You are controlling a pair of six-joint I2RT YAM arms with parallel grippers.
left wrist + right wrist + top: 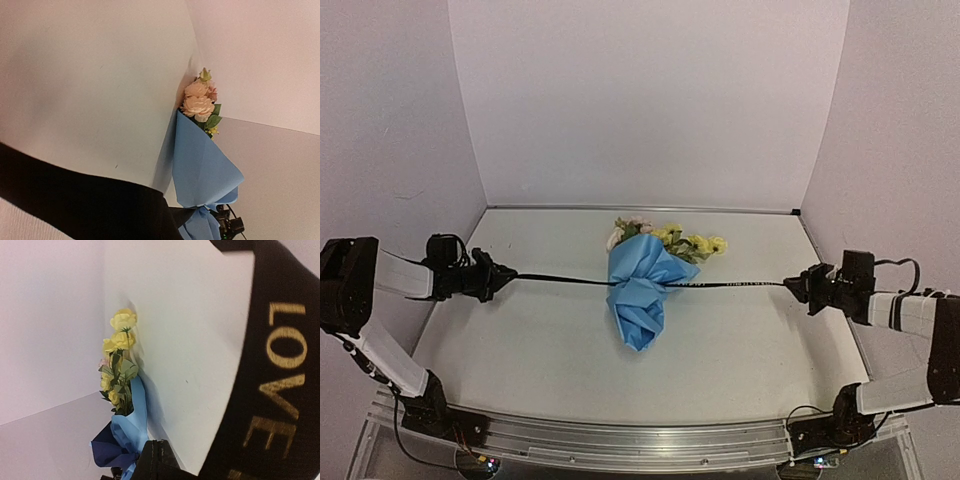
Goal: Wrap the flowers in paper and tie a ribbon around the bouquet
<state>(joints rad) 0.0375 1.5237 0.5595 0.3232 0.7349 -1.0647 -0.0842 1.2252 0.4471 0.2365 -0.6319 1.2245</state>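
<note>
the bouquet lies on the worktop (blooms toward the back); the ribbon stretches taut across its waist, ends pinched by the left jaws and right jaws.

The bouquet lies flat near the middle of the table, blooms toward the back wall. Its flowers: yellow at right, pale pink at left, w/ green leaves. The paper, light blue outside, makes a cone, pinched at the waist. The ribbon, black w/ gold "LOVE" letters, crosses that waist, stretched straight to left & right.
</note>
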